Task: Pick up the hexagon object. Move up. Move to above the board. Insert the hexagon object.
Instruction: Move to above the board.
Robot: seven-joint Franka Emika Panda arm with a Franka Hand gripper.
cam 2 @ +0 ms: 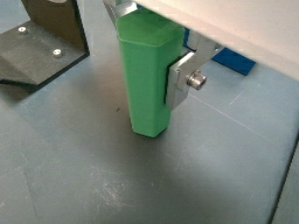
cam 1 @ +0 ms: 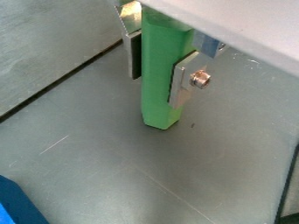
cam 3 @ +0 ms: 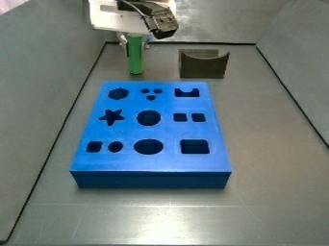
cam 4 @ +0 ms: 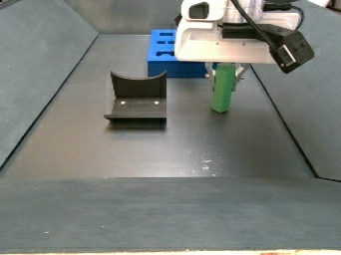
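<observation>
The hexagon object (cam 1: 163, 87) is a light green tall peg standing upright, its lower end at or just above the grey floor; which, I cannot tell. My gripper (cam 1: 158, 74) is shut on its upper part, with a silver finger plate on each side. The same grip shows in the wrist view (cam 2: 149, 83). In one side view the peg (cam 3: 133, 56) (cam 4: 225, 90) hangs under the gripper (cam 3: 133, 43) beyond the far edge of the blue board (cam 3: 154, 159). The board's hexagon cutout (cam 3: 117, 93) is at its corner nearest the peg.
The dark fixture (cam 3: 202, 63) (cam 4: 134, 100) stands on the floor beside the board's far edge, also showing in a wrist view (cam 2: 41, 39). Tray walls (cam 3: 77, 106) rise on both sides. A corner of the board (cam 1: 14, 206) shows in a wrist view.
</observation>
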